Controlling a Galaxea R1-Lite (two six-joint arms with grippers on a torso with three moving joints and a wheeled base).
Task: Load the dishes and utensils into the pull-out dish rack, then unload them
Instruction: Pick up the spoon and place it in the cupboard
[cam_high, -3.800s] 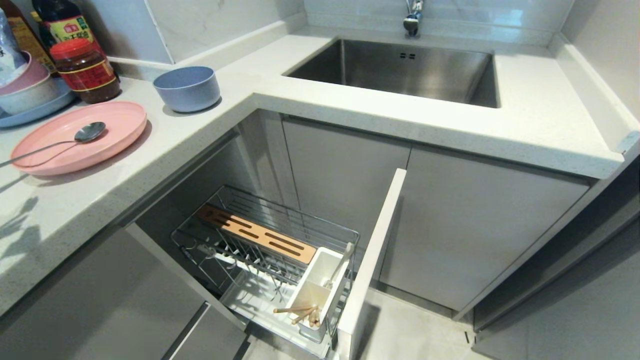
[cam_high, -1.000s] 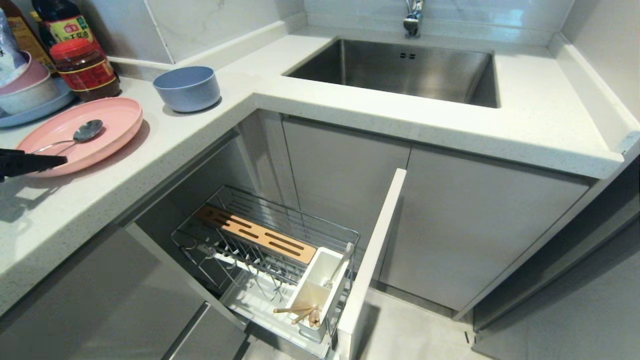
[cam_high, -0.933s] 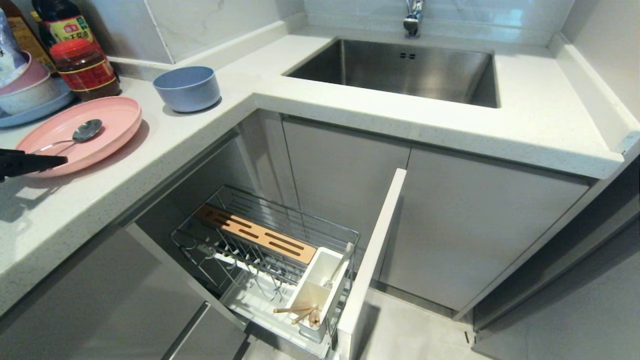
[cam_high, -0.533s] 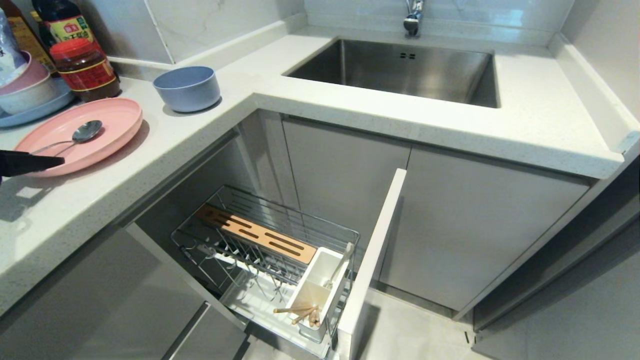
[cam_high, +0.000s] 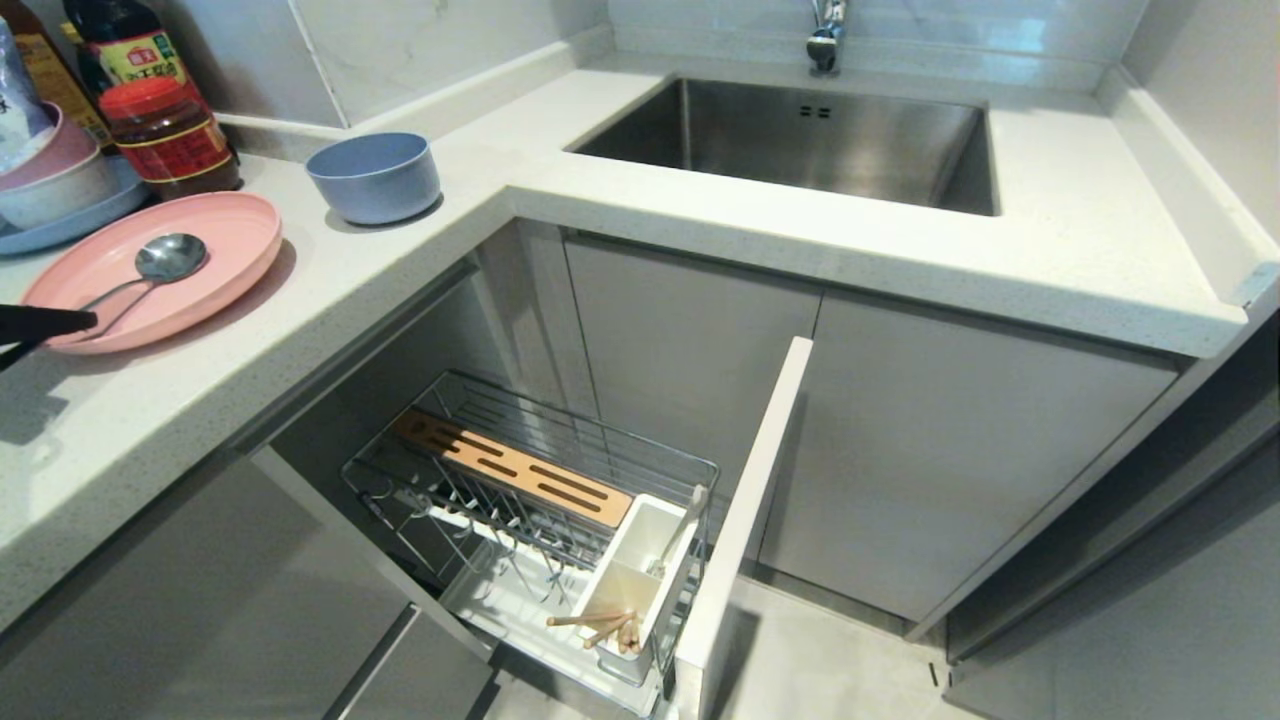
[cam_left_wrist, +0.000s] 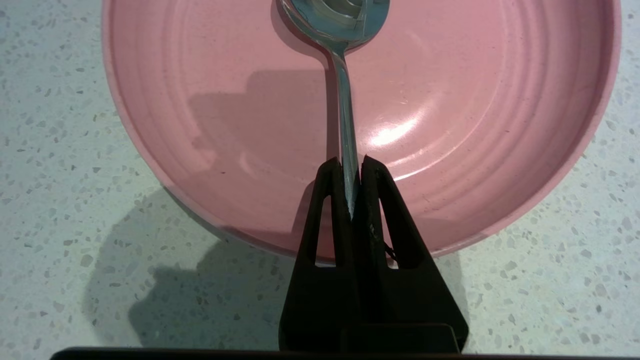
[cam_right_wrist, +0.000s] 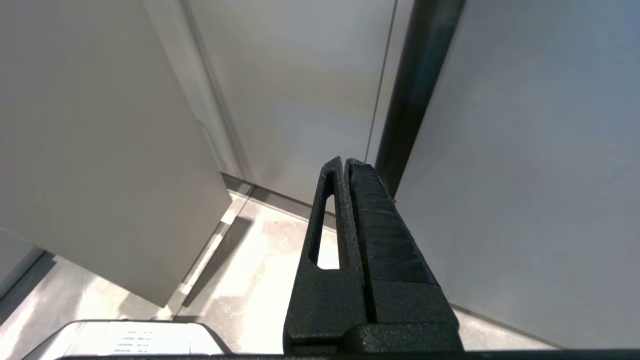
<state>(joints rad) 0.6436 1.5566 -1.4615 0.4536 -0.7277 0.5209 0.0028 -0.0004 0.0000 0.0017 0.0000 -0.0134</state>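
The metal spoon (cam_left_wrist: 345, 125) lies with its bowl on the pink plate (cam_high: 215, 270) at the left of the speckled countertop (cam_high: 330, 290), its handle pinched between the fingers of the left gripper (cam_left_wrist: 351, 172) over the plate's near rim. The blue-grey bowl (cam_high: 374, 176) stands just beyond the plate, and below, the pull-out dish rack (cam_high: 560, 500) is drawn out, chopsticks (cam_high: 600, 626) in its white utensil box (cam_high: 640, 570). The right gripper (cam_right_wrist: 345, 165) hangs by the cabinet fronts, fingers pressed together on nothing.

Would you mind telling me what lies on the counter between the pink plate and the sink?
In the head view, only the blue-grey bowl stands between the pink plate and the sink; the rest of that counter stretch is bare.
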